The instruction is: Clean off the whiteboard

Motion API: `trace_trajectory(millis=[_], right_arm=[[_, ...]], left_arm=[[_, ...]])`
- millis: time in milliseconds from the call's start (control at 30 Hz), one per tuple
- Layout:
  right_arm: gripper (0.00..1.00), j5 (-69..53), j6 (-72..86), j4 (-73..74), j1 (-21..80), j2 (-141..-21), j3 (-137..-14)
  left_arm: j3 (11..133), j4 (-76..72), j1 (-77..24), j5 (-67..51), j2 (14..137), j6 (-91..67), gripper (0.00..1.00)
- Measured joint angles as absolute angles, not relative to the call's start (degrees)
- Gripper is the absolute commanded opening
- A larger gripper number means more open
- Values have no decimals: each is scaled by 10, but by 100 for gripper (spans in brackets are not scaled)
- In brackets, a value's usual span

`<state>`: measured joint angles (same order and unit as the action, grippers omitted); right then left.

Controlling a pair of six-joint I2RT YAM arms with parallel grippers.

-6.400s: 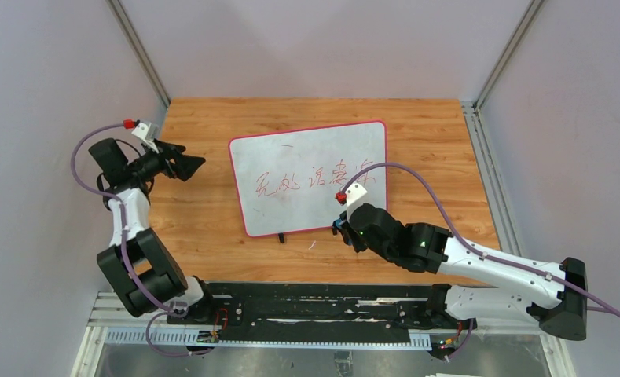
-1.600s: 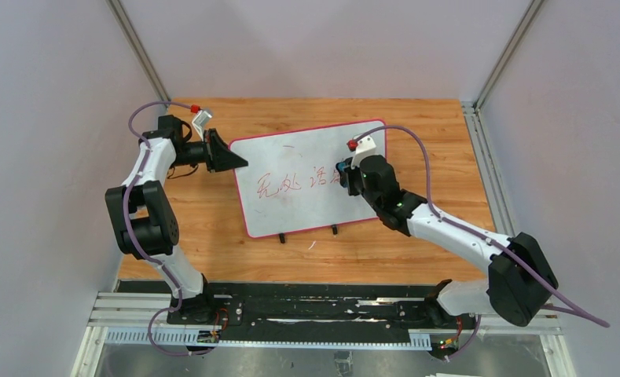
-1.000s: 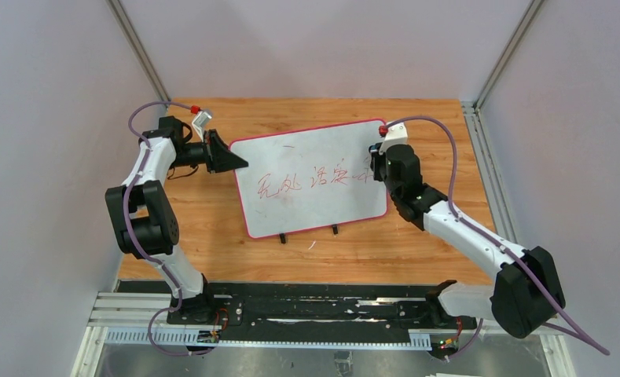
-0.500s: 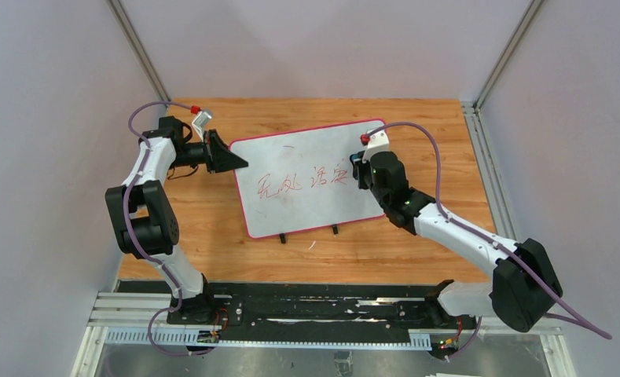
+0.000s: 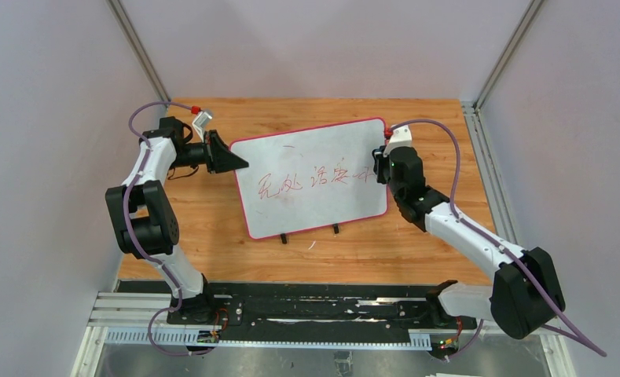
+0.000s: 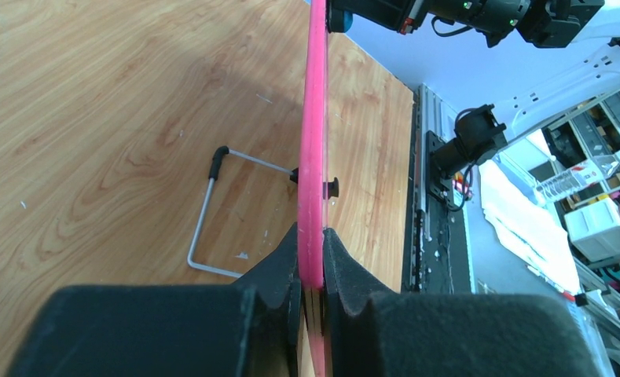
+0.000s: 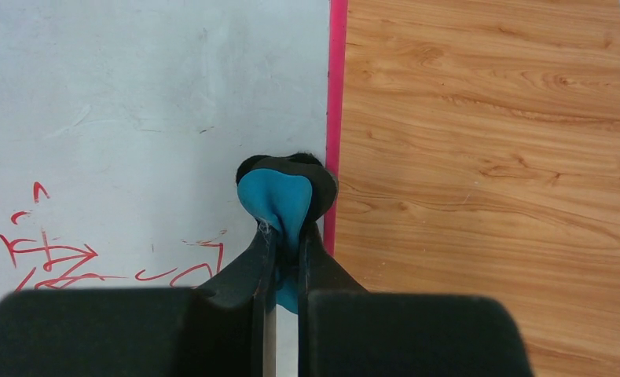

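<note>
A row of red handwritten characters ran across the middle of the whiteboard. They were too loosely drawn to be read with confidence.

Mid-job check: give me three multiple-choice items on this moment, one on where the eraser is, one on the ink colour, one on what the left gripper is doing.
1. Where does the eraser sit?
A. at the right edge of the whiteboard
B. at its left edge
C. off the board, on the wood
2. What colour is the writing on the board?
A. black
B. green
C. red
3. What is the left gripper doing?
A. hanging open above the board
B. clamped on the board's left edge
C. holding a marker

1 A: the right wrist view shows it in the right gripper, against the pink frame.
2 C: red strokes cross the board's middle.
3 B: its fingers close on that frame.
</note>
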<state>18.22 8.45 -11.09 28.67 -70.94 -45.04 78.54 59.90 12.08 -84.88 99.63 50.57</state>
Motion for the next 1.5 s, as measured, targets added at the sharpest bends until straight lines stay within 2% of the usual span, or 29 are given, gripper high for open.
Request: trace_trajectory(millis=[333, 700, 1500], right_arm=[[1, 166, 95, -112, 295, -704, -444], [1, 173, 108, -117, 400, -720, -440], [1, 205, 100, -111, 313, -685, -414]], left_arm=[[785, 602, 121, -848, 996, 506, 0], [785, 602, 121, -848, 996, 510, 0], [785, 610, 121, -847, 996, 519, 0]])
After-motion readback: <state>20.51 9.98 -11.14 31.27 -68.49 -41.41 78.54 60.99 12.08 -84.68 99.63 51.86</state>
